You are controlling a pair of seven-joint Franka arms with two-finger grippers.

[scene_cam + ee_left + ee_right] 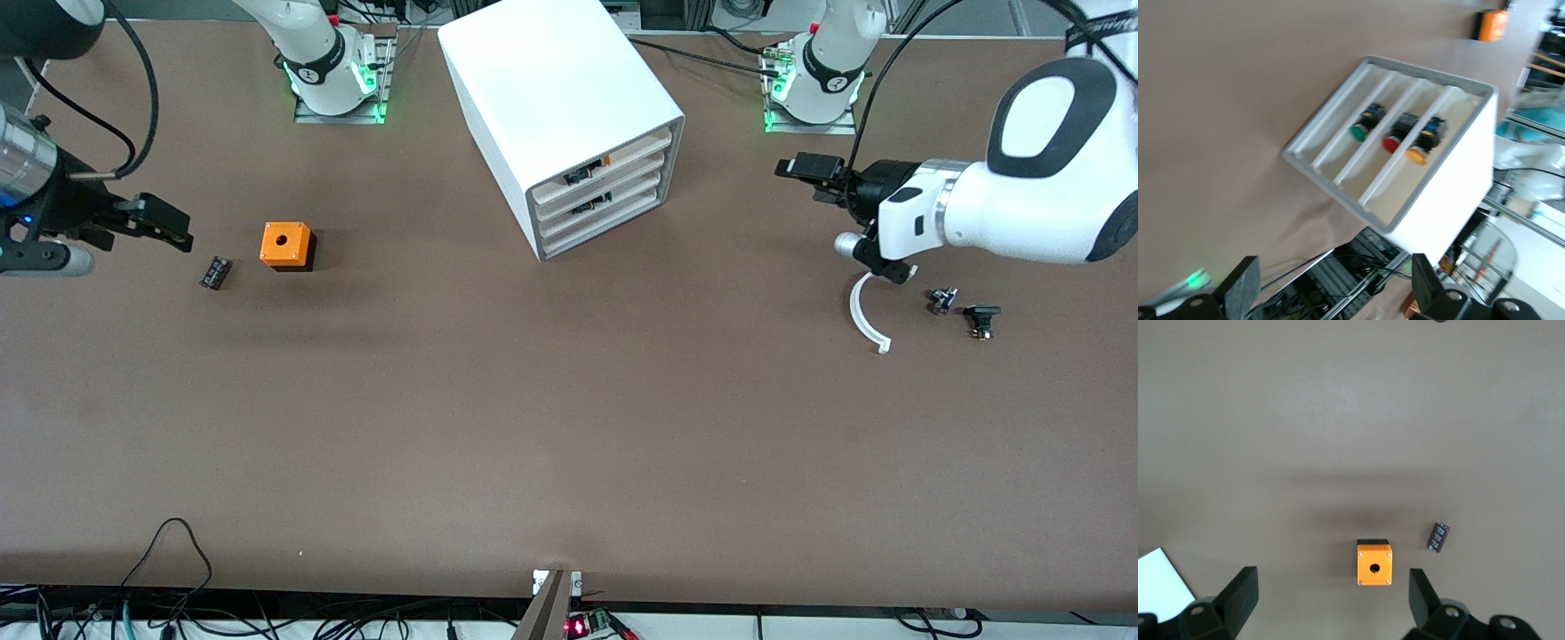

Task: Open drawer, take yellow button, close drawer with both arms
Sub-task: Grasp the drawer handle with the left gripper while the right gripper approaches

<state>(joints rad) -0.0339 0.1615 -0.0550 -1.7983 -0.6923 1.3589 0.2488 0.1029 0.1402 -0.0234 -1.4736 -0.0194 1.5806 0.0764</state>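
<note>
The white cabinet (551, 98) stands at the table's middle, near the arm bases. Its uppermost drawer (633, 149) sits flush with the two below. The button (605, 161) lies in it, its orange cap showing at the front. In the left wrist view the drawer (1443, 143) and the button (1418, 155) show too. My left gripper (794, 169) is open and empty, in the air toward the left arm's end, pointing at the cabinet front; it also shows in its own view (1335, 287). My right gripper (178, 227) is open and empty beside the orange cube (286, 244); it also shows in its own view (1331, 597).
The orange cube with a hole (1375, 565) and a small black part (215, 272) lie toward the right arm's end. A white curved piece (867, 316) and two small black parts (944, 300) (981, 318) lie under the left arm. A green button (1358, 131) and a red button (1391, 143) sit in the lower drawers.
</note>
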